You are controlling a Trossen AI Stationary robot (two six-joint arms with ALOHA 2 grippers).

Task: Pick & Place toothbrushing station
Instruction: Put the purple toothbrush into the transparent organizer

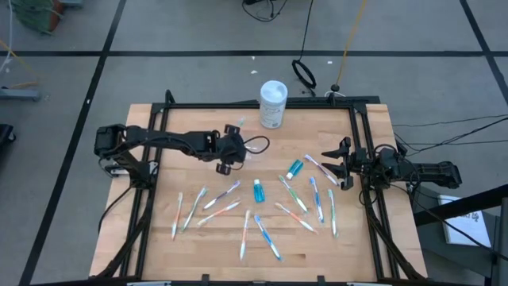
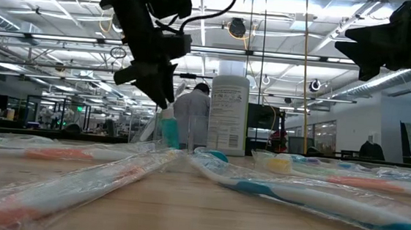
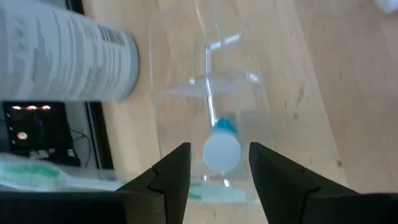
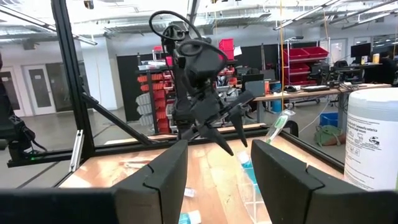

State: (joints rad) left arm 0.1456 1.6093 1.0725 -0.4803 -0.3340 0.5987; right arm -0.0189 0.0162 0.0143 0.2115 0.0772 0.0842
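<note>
A small clear plastic cup (image 3: 205, 93) stands on the wooden table; it also shows in the right wrist view (image 4: 252, 186). A blue bottle with a white cap (image 3: 221, 148) and a toothbrush (image 4: 277, 124) stand in it. My left gripper (image 1: 240, 149) hangs open just above the cup, its fingers on either side of the bottle's cap without touching it. Two more blue bottles (image 1: 294, 168) (image 1: 258, 191) and several toothbrushes (image 1: 218, 208) lie flat on the table. My right gripper (image 1: 329, 163) is open and empty at the table's right.
A tall white cylindrical container (image 1: 272, 103) stands at the table's far edge, close behind the cup. Toothbrushes lie spread over the middle and the front of the table (image 1: 317, 199). A black frame (image 1: 361, 127) runs along the table's sides.
</note>
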